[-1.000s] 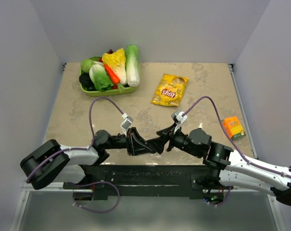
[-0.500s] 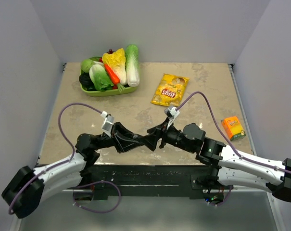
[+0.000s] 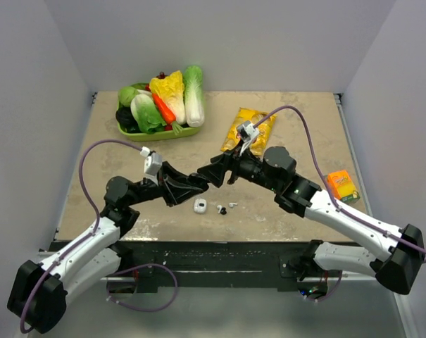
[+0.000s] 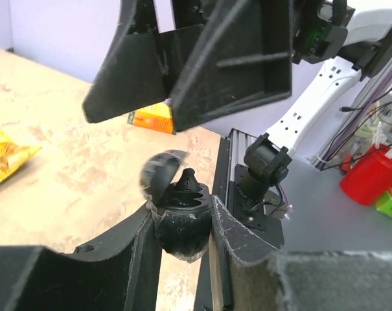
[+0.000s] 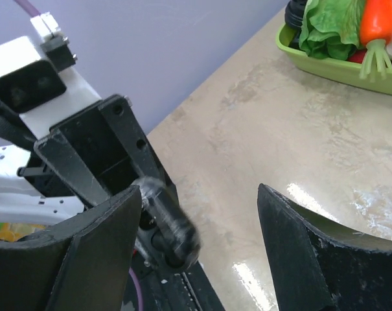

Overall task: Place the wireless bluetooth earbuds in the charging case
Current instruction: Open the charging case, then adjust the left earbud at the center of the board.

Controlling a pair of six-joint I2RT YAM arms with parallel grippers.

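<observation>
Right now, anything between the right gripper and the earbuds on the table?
Nothing visible. The earbuds lie uncovered just nearside of the open right gripper; the left gripper and the white case sit off to the side.

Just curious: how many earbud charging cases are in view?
2. A small white case lies on the beige tabletop between the arms; a black rounded case, lid open, is clamped in the left gripper. More may be hidden.

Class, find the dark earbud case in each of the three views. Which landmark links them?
Left wrist: dark case lower centre, lid open, clamped in the left gripper.
Right wrist: the case sits lower left, blurred.
Top external: middle of the picture, at the left gripper's tip, too dark to pick out.
Shared landmark: the left gripper holding it.
</observation>
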